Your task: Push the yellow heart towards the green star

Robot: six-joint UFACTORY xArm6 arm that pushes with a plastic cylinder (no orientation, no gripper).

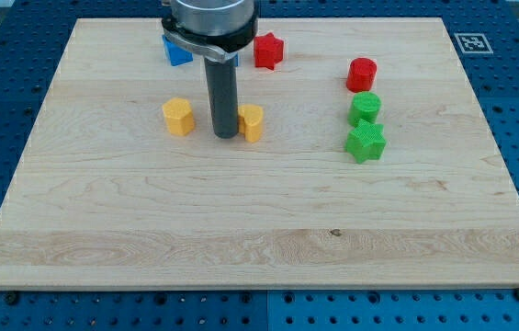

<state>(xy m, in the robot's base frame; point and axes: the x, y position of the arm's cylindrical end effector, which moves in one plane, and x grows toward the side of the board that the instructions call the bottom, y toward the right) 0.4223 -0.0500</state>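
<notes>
My tip [226, 136] rests on the wooden board [259, 230], touching the left side of a yellow block [253, 122] that looks like the heart; the rod hides part of it. The green star [366, 143] lies well to the view's right of that block, slightly lower. A second yellow block [178, 117], roughly hexagonal, sits just left of my tip, apart from it.
A green round block [365, 108] sits directly above the green star, almost touching it. A red cylinder [362, 74] is above that. A red star [268, 51] and a blue block [176, 51], partly hidden by the arm, lie near the view's top.
</notes>
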